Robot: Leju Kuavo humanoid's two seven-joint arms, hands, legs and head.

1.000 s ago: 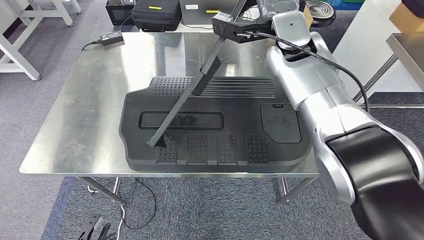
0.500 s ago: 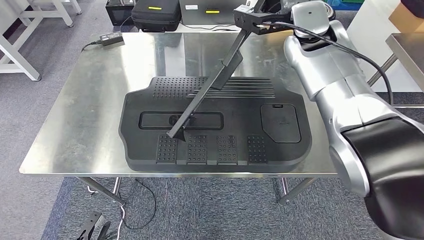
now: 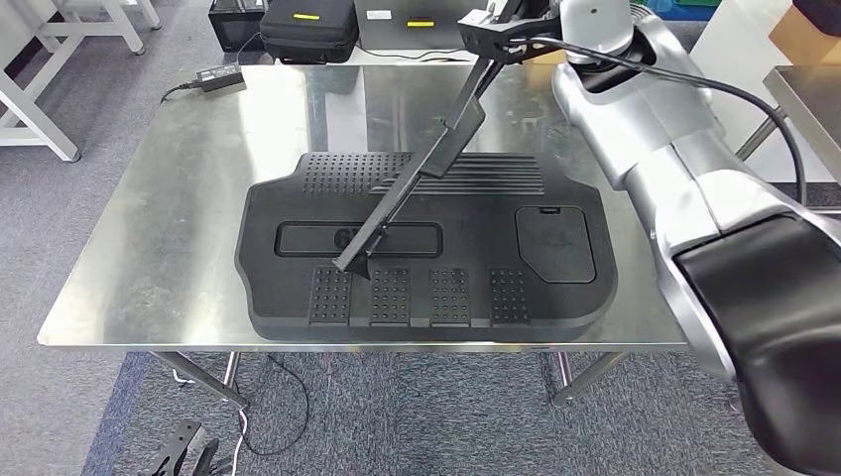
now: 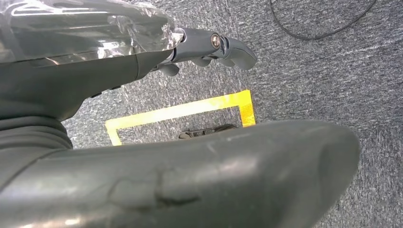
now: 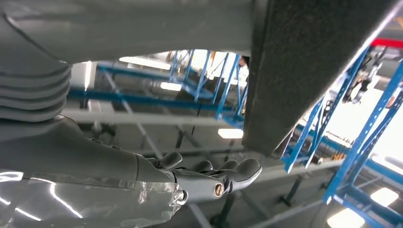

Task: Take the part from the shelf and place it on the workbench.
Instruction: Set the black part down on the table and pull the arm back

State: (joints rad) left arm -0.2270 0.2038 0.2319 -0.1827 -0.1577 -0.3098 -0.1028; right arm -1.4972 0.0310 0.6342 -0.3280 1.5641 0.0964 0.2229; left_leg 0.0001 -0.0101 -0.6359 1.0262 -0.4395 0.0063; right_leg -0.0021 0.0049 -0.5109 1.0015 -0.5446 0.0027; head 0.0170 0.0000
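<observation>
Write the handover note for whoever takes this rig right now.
Left hand: hangs over the carpet and holds nothing.
Right hand: raised over the far side of the workbench. A dark slab sits close beside it, but the grip cannot be confirmed.
Long black strip: slants down from the right arm's end, its lower tip over the black panel. Whether the tip touches the panel is unclear.
Black panel: lies flat on the workbench.
Done: the strip has been brought to the bench.
Left: probably lay the strip down and let go.

Lies flat on the steel desk [image 3: 149, 228]: wide black part [image 3: 426, 248] (studded pads along its near edge), right arm [image 3: 674, 169] above.
</observation>
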